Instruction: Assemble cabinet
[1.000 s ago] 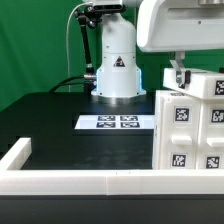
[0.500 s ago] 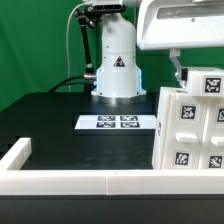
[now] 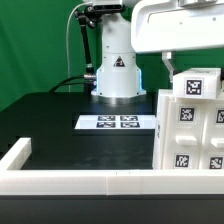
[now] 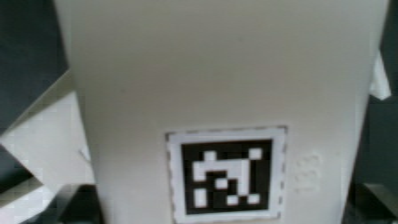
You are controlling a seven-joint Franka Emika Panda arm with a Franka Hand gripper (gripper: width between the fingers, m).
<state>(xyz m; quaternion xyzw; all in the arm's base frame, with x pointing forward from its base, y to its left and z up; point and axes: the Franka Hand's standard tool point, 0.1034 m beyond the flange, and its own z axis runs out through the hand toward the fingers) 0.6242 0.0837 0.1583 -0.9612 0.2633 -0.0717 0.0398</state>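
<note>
The cabinet [image 3: 190,135], a large white box with several black-and-white tags, stands at the exterior view's right on the black table. My gripper [image 3: 178,66] hangs over its top and is shut on a white tagged panel [image 3: 197,85], held just above the cabinet's top with its tag facing the camera. In the wrist view this panel [image 4: 196,90] fills the picture, its tag low down, and my gripper [image 4: 217,212] closes on it from both sides. One dark finger [image 4: 68,205] shows at the panel's edge. The panel's lower edge is hidden.
The marker board [image 3: 118,122] lies flat in front of the robot base [image 3: 115,72]. A long low white border wall [image 3: 80,181] runs along the table's front, with a corner at the exterior view's left [image 3: 17,153].
The white tagged panel has turned from lying tilted to showing its tag to the camera. The gripper has stayed at the same height.
</note>
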